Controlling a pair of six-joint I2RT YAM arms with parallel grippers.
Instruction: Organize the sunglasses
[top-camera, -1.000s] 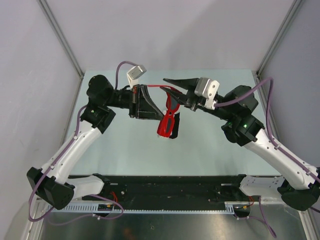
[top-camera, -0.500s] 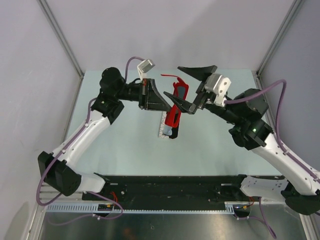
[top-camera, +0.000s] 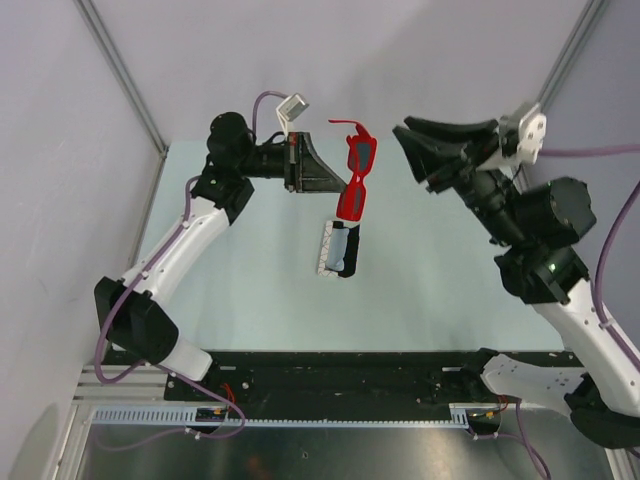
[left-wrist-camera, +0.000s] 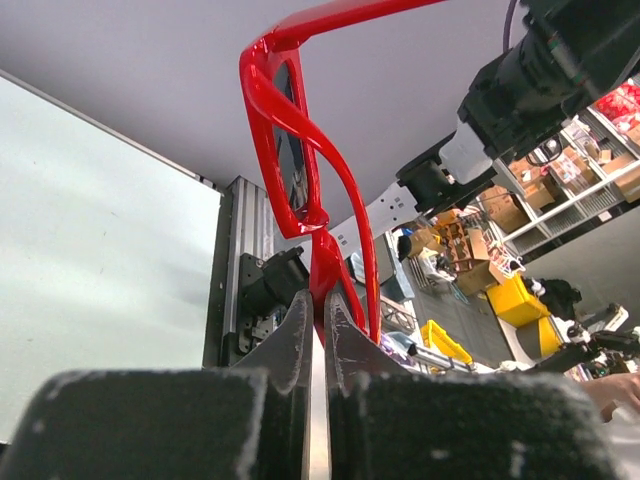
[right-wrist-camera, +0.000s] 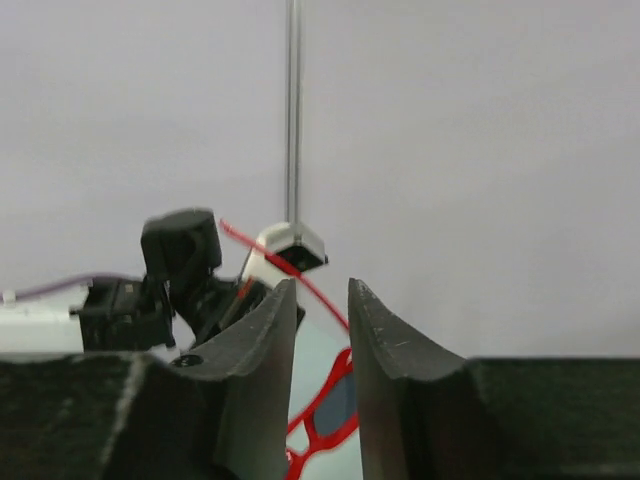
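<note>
The sunglasses (top-camera: 357, 180), red-framed with dark lenses, hang in the air over the middle of the table. My left gripper (top-camera: 342, 186) is shut on the frame's lower part from the left. In the left wrist view the red frame (left-wrist-camera: 290, 130) rises out of the closed fingertips of the left gripper (left-wrist-camera: 320, 300), with one temple arm folded out at the top. My right gripper (top-camera: 412, 155) hovers to the right of the glasses, apart from them. Its jaws stand partly open and hold nothing. In the right wrist view the sunglasses (right-wrist-camera: 335, 425) show beyond the right gripper (right-wrist-camera: 320, 290).
A white patterned case (top-camera: 330, 250) lies on the pale green table (top-camera: 250, 290) just below the hanging glasses, with a pale blue patch and a dark edge on its right side. Grey walls close in the back and both sides. A black rail (top-camera: 340, 375) runs along the near edge.
The right gripper has let go of the sunglasses and pulled back up and to the right. The left gripper has kept hold and carried them a little farther back.
</note>
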